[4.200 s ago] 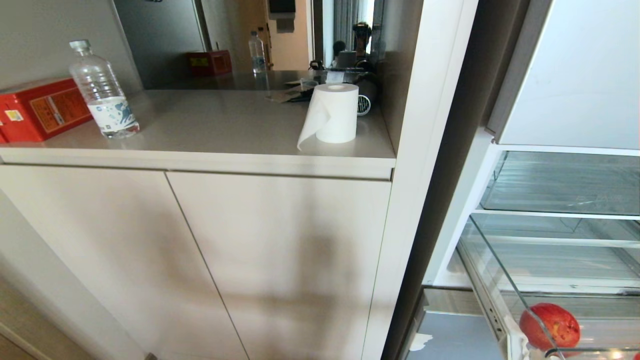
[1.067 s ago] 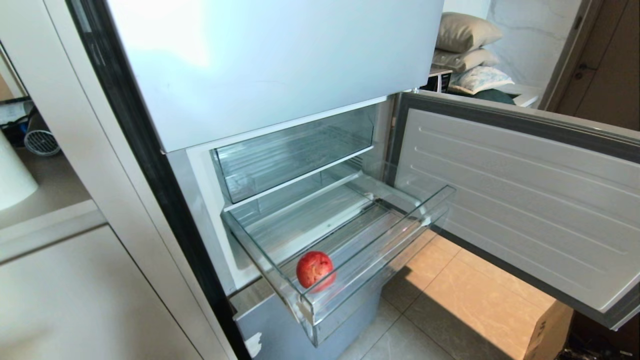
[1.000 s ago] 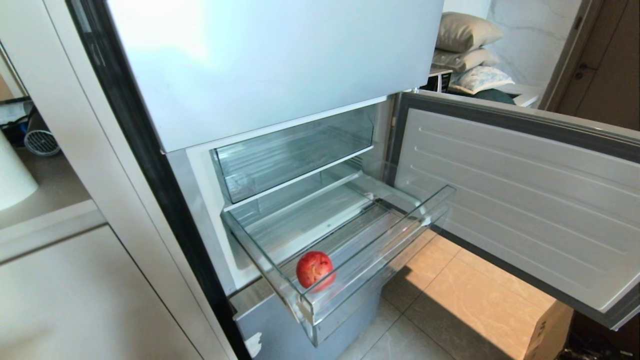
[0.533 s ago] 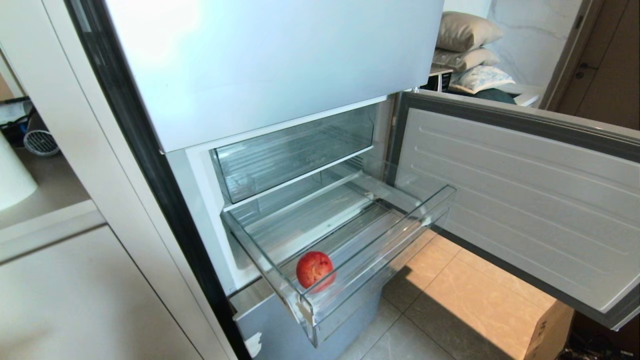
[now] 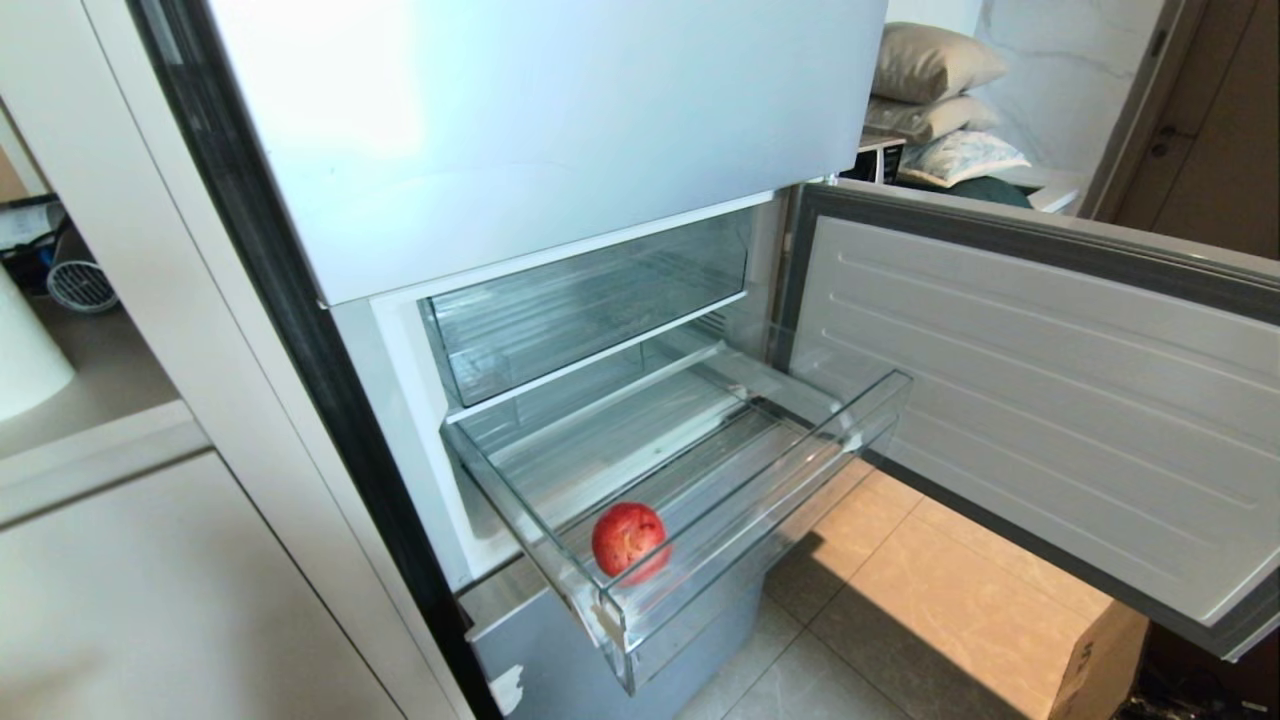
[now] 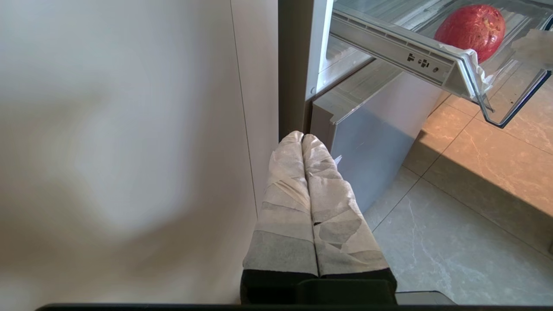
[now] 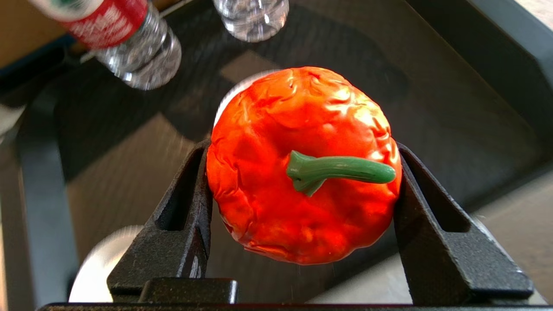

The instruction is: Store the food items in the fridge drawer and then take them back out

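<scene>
Right gripper (image 7: 302, 224) is clamped on the orange-red fruit (image 7: 302, 164) (stem sideways), out of the head view; the fridge drawer (image 5: 760, 520) sits open ahead.

Fridge drawer (image 5: 760, 500): clear plastic, pulled out from the fridge, ribbed floor, thick transparent front wall.
In the drawer: one red apple (image 5: 628, 537) sat on the ribbed floor near the front left corner, just behind the front wall.
Floor (image 5: 900, 600): tan and grey tiles lay below the drawer; a cardboard box (image 5: 1095, 660) stood on them at right.
</scene>
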Tool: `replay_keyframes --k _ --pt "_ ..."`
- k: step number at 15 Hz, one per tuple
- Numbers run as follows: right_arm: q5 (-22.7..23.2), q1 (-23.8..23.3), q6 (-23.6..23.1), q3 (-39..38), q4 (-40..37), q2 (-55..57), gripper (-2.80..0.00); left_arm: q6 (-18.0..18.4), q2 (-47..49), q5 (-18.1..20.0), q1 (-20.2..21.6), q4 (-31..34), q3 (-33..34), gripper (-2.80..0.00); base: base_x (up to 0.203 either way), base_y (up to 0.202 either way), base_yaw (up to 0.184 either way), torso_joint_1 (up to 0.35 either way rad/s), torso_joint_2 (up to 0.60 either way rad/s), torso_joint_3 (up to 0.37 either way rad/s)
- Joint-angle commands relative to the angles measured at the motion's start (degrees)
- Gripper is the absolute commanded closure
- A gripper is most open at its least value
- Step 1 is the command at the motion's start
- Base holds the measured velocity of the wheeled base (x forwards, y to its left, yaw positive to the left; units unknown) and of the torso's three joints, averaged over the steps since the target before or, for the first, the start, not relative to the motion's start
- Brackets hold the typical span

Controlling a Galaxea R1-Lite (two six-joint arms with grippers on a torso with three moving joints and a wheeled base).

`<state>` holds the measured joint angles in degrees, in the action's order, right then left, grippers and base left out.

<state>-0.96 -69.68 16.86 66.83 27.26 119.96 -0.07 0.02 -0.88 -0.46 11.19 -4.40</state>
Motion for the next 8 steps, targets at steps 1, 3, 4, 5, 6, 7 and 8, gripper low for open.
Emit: replay_keyframes --k 1,3,4,5,6,7,8 --pt "0.6 -0.4 0.6 4.9 0.1 6.3 0.00 0.0 0.0 0.0 0.0 0.1 0.0 0.00 0.000 0.000 0.000 0.000 0.00 0.000" --pt "0.9 -0.4 0.9 8.7 0.1 9.3 0.00 0.0 0.0 0.0 0.0 0.1 0.0 0.00 0.000 0.000 0.000 0.000 0.00 0.000" --pt "1.0 -0.4 0.9 10.4 0.0 10.7 0.00 0.0 0.0 -0.1 0.0 0.1 0.0 0.00 0.000 0.000 0.000 0.000 0.00 0.000" --pt "1.1 -0.2 0.8 12.0 0.1 12.3 0.00 0.0 0.0 0.0 0.0 0.1 0.0 0.00 0.000 0.000 0.000 0.000 0.00 0.000" --pt "1.3 0.1 0.8 13.3 0.1 13.5 0.00 0.0 0.0 0.0 0.0 0.1 0.0 0.00 0.000 0.000 0.000 0.000 0.00 0.000" --pt "1.5 0.3 0.9 13.8 0.1 14.1 0.00 0.0 0.0 0.0 0.0 0.1 0.0 0.00 0.000 0.000 0.000 0.000 0.00 0.000" --pt "1.5 0.6 0.9 13.9 0.2 14.3 0.00 0.0 0.0 -0.1 -0.1 0.1 0.0 0.00 0.000 0.000 0.000 0.000 0.00 0.000"
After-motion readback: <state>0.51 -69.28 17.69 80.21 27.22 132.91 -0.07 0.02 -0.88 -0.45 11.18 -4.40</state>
